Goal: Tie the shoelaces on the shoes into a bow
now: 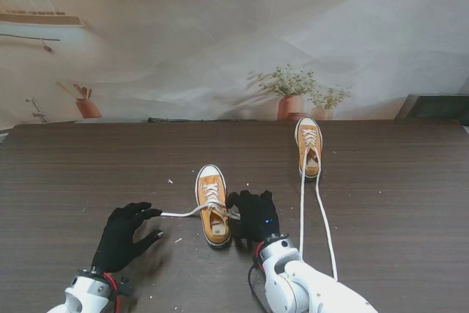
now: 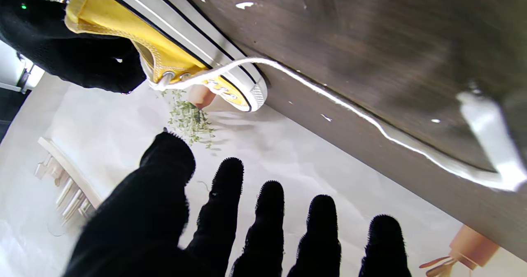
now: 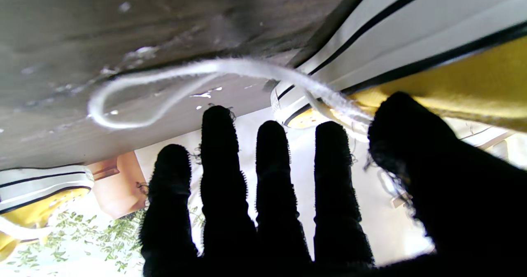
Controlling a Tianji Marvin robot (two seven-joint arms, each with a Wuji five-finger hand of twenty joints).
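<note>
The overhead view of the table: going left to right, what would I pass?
left hand → lace stretched toward it → near orange shoe → right hand → far orange shoe with long loose laces.

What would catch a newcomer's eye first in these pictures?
Two yellow sneakers on the dark wooden table: the near sneaker between the black-gloved hands, the far sneaker beyond with long white laces trailing toward me. The left hand lies at the end of the near shoe's lace; the right hand rests against that shoe.

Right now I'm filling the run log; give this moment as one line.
near shoe: laces untied | left lace: reaches left hand, grip unclear | right hand: beside shoe | far shoe: untied
</note>
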